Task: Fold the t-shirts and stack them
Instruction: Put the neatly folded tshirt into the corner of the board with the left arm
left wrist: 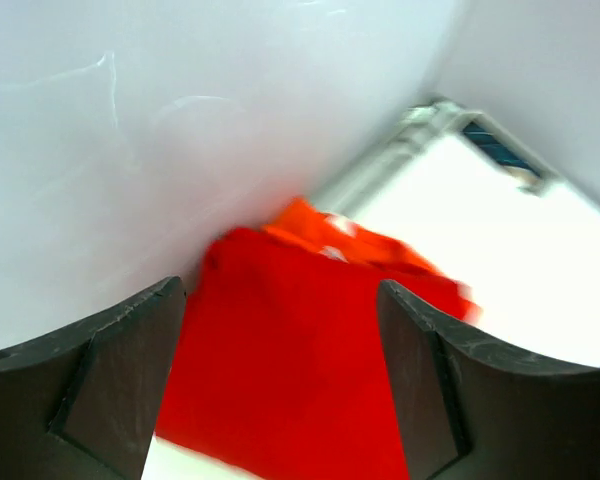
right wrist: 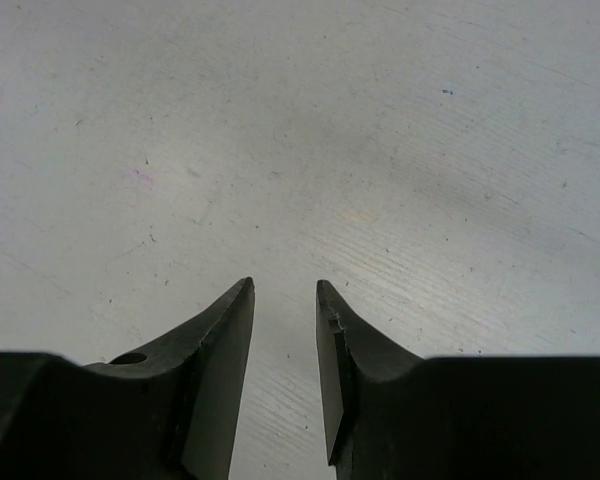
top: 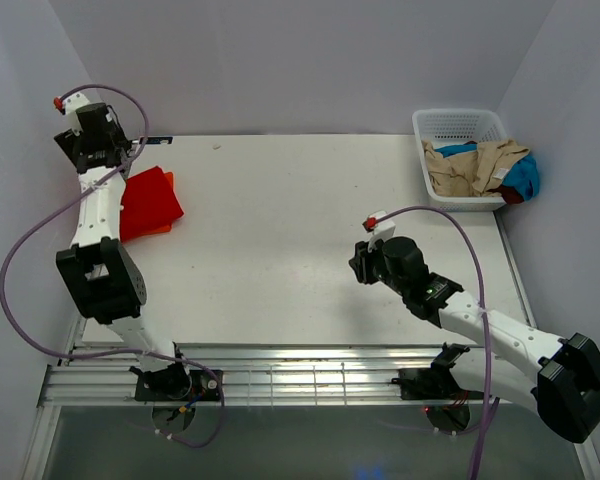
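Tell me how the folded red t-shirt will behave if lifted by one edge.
The red t-shirt is soft folded cloth, so it probably droops and unfolds. Flat and thin, likely light. Lying on the orange t-shirt, a push may drag both.

One red t-shirt (top: 148,203), one orange t-shirt (left wrist: 302,216), one basket (top: 458,122)

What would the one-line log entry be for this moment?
left gripper: open, empty | right gripper: slightly open, empty, over table | red t-shirt: folded, stacked on orange t-shirt, far-left | basket: clothes inside

White table (top: 300,250), pale lavender walls (top: 280,60) on 3 sides.
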